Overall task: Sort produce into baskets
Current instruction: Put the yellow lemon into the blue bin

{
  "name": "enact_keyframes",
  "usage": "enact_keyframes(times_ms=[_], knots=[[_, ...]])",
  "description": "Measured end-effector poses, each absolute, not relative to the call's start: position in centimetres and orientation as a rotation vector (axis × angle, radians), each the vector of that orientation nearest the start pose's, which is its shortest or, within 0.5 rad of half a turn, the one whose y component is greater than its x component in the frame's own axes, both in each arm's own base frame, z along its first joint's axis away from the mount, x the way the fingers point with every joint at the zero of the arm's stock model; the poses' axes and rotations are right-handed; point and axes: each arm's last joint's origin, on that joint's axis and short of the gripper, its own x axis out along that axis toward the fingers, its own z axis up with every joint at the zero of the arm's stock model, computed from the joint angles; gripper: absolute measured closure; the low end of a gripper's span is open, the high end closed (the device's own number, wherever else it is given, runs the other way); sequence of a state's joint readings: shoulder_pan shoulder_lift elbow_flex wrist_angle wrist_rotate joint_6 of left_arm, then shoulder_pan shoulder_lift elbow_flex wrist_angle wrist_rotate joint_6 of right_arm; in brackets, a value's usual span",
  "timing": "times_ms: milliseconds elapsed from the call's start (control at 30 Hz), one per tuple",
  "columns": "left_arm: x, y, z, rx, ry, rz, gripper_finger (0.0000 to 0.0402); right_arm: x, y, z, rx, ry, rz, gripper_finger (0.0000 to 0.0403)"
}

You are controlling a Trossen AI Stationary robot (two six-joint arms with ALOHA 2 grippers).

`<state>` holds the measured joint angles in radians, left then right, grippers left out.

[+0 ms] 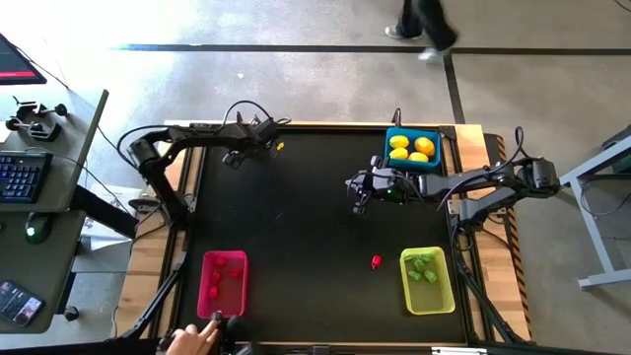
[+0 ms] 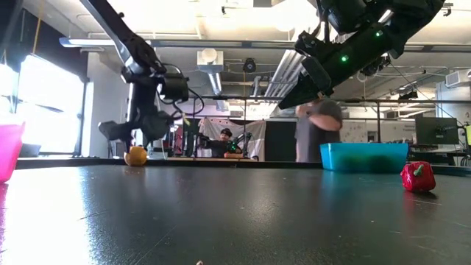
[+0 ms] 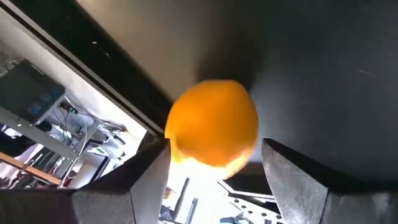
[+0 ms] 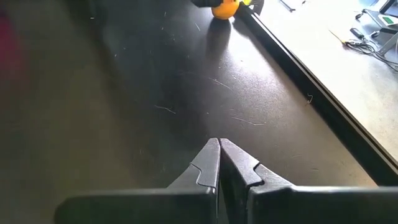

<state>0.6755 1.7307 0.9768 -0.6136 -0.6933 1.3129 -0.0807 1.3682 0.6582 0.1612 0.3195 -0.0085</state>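
On the black rectangular desk [image 1: 296, 227], near its far edge on the left arm's side, the dark left claw [image 1: 264, 138] hangs with fingers spread. The small yellow-orange lemon-like toy oval [image 1: 280, 146] sits on the desk just beside those fingers, toward the bright blue rectangular plastic tray [image 1: 391, 134]. In the left wrist view the oval [image 3: 212, 130] lies straight ahead, between the two spread fingers [image 3: 146, 180] and untouched. I cannot tell which way its long axis runs. The left claw is by far the nearer; the right claw [image 1: 361, 187], pressed together and empty, hovers well apart, just beside the blue tray.
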Motion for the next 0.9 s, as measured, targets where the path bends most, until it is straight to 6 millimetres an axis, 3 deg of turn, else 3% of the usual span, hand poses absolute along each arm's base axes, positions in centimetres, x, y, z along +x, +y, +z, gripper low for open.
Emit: enact_keyframes(times_ms=[367, 600, 900], knots=[[22.0, 21.8, 13.3, 0.899, 1.993, 0.005, 0.0163, 27.1, -3.1, 19.8, -0.088, 0.553, -0.383, 0.0403], [22.1, 21.9, 13.2, 0.903, 1.991, 0.016, 0.0166, 27.1, -3.1, 19.8, -0.090, 0.553, -0.383, 0.0403], [22.1, 21.8, 13.2, 0.895, 1.987, 0.011, 0.0244, 27.1, -3.1, 19.8, -0.090, 0.553, -0.383, 0.0403]])
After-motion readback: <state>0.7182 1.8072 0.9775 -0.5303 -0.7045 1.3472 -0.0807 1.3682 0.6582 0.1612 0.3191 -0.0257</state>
